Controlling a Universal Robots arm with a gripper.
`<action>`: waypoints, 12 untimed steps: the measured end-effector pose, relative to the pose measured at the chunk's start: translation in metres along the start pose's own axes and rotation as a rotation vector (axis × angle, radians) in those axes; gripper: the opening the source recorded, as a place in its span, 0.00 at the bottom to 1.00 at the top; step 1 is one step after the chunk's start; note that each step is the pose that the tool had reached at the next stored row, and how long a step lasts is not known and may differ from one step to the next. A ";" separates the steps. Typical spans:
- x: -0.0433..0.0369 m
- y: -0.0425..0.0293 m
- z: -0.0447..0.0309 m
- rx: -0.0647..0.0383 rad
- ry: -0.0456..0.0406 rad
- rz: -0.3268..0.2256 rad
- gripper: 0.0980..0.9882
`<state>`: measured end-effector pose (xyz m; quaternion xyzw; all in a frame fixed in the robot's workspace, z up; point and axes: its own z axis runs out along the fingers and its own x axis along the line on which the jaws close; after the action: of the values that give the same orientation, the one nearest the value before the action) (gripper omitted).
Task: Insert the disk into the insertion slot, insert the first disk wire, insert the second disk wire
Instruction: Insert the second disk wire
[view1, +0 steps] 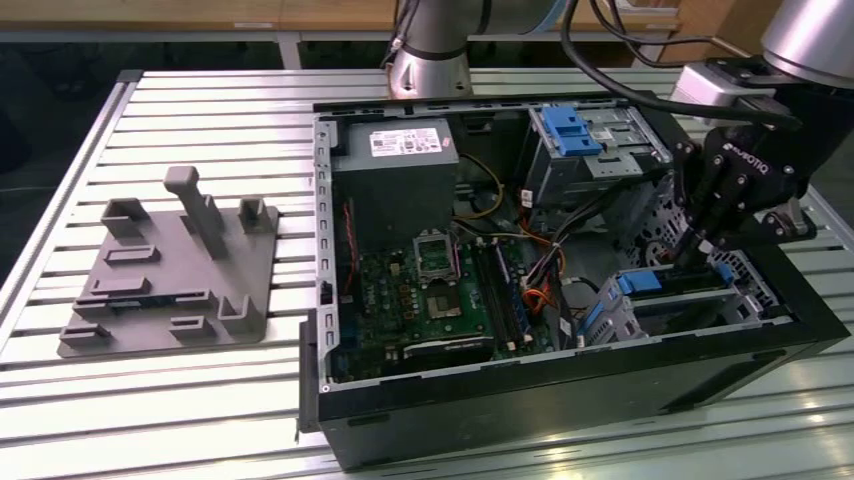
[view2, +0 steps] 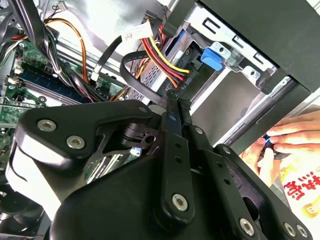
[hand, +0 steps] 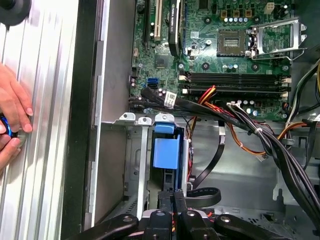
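Printed labels in several places, none read off here: a white sticker on top of the grey boxy power supply (view1: 396, 175) in the exterior view, a small white tag on one black flat cable (hand: 170, 98) in the first wrist view, and red print on a white packet (view2: 300, 192) in the second wrist view.

Set on the slatted aluminium worktop (view1: 200, 400): the open black computer case (view1: 561, 400), with a grey moulded fixture plate (view1: 160, 290) apart from it toward the exterior view's left.

Seated in the low grey sheet-metal insertion slot (hand: 135, 165): the blue-framed disk (hand: 165, 151), its blue carrier end facing the green motherboard (hand: 210, 55). Same blue carrier seen in the exterior view at the case's near right corner (view1: 646, 283).

Directly over the disk's end, just beside the blue carrier: the black gripper (hand: 172, 192), reaching down into the case in the exterior view (view1: 691, 255).

Fingers (hand: 165, 205) drawn together to a thin slit, tips (view2: 176, 100) close to a bundle of red, yellow and black wires (view2: 162, 57). Cannot tell whether anything is pinched between them.

Outside the case wall, resting on the worktop: a person's hand (hand: 12, 117), fingertips around a small dark and blue object.
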<state>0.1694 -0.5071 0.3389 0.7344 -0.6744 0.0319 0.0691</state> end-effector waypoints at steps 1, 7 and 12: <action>0.0002 -0.0002 0.0004 0.000 -0.0007 0.002 0.05; 0.0003 -0.0015 0.0023 -0.001 -0.0048 0.007 0.05; 0.0002 -0.0018 0.0042 -0.001 -0.0070 0.012 0.05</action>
<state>0.1710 -0.5077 0.3347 0.7305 -0.6789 0.0294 0.0670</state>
